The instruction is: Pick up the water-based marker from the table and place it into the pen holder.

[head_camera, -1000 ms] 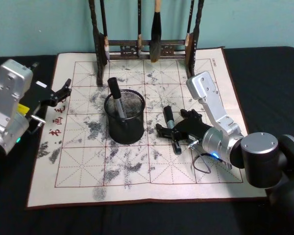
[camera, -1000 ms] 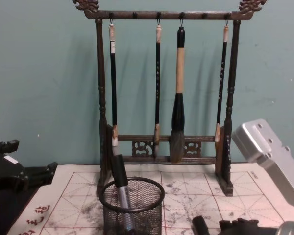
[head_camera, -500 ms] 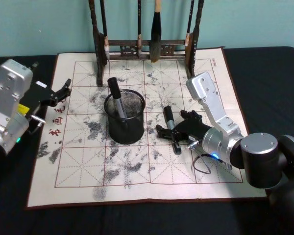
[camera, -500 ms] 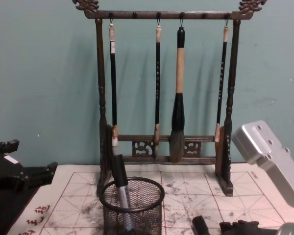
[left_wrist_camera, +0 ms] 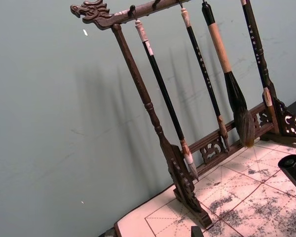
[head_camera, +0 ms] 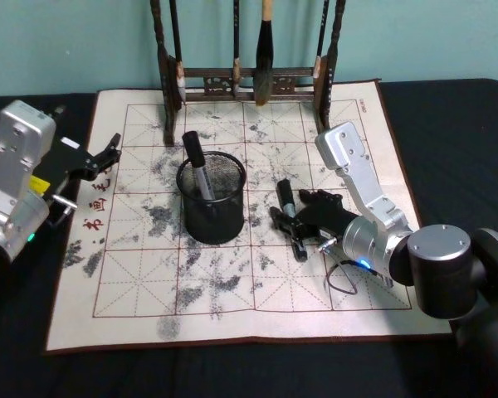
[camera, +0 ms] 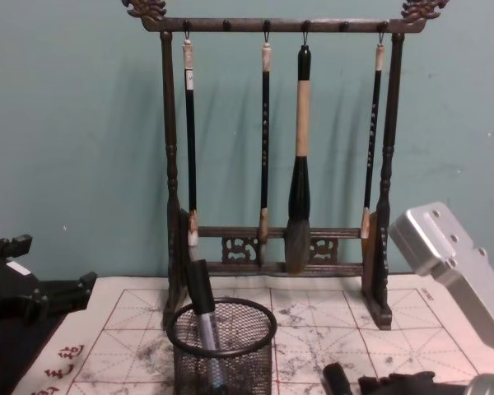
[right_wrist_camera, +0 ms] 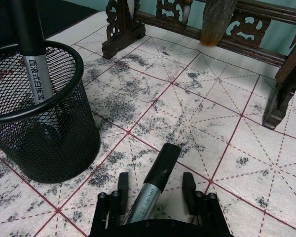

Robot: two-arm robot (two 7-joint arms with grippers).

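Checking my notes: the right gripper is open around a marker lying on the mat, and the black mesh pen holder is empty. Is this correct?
Not quite: the pen holder already holds a leaning marker, as the head view shows. The right gripper is open around the lying marker on the mat.

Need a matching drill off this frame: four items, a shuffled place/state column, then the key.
Items
1. right hand
2. left hand
3. pen holder
4. brush rack

Place or state
A. stands at the far edge of the mat
B. open, fingers on either side of the loose marker lying on the mat
C. holds a second marker that leans on its rim
D. empty, at the mat's left edge

Pairs: 1-B, 2-D, 3-C, 4-A
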